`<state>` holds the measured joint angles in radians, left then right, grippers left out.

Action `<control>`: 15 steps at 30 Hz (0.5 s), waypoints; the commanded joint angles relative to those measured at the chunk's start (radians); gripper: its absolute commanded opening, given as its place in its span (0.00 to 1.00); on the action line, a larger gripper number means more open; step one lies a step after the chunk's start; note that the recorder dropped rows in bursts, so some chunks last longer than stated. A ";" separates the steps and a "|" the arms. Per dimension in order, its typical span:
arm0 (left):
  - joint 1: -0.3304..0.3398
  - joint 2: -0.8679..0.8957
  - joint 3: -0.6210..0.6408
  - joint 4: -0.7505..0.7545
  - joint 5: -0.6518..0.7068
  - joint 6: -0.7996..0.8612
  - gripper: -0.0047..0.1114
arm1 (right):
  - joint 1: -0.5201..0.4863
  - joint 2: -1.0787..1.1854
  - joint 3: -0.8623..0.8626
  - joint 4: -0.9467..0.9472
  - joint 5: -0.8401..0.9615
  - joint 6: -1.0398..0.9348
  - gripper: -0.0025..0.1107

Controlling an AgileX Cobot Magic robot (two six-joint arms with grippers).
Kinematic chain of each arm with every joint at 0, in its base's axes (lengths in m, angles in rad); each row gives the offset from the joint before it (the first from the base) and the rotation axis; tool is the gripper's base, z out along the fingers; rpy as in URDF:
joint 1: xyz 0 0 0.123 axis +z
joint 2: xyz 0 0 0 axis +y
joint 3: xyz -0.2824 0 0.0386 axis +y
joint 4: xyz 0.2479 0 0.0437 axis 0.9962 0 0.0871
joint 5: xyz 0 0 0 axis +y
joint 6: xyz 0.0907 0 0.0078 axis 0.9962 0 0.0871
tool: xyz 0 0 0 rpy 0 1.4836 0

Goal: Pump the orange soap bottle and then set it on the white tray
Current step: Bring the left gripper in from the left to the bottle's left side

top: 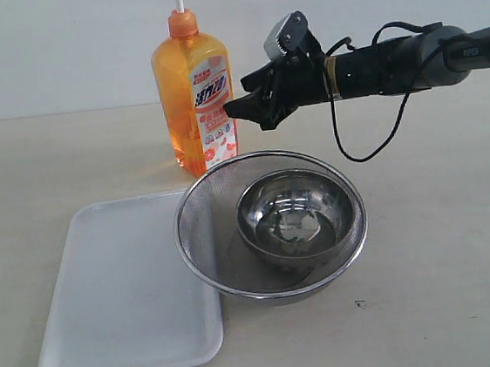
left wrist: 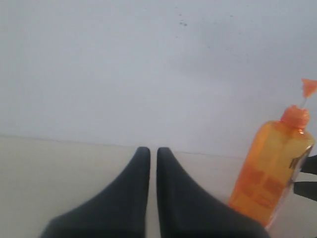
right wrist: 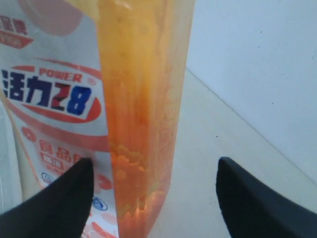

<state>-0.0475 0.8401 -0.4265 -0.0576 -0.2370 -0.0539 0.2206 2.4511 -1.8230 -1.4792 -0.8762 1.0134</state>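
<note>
Right gripper (right wrist: pixel 154 162) spread wide right at the orange soap bottle (right wrist: pixel 143 99); left gripper (left wrist: pixel 153 149) closed

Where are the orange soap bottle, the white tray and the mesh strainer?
orange soap bottle (top: pixel 176 112), exterior view, on its orange body beside the label.
white tray (top: pixel 121 293), exterior view, on its bare floor.
mesh strainer (top: pixel 205 240), exterior view, on its left mesh wall.

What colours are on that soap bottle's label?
The label is white with red bands and blue lettering; the right wrist view shows it best.
</note>
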 commanded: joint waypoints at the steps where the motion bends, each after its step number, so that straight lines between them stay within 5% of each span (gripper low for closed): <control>1: -0.065 0.116 -0.031 0.072 -0.117 -0.035 0.08 | -0.001 -0.009 -0.004 -0.004 -0.016 0.001 0.62; 15: -0.069 0.545 -0.202 0.418 -0.306 -0.321 0.08 | -0.117 -0.068 -0.004 -0.059 -0.066 0.146 0.62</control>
<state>-0.1101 1.3331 -0.5989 0.3269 -0.4877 -0.3331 0.1343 2.4058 -1.8230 -1.5326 -0.9139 1.1040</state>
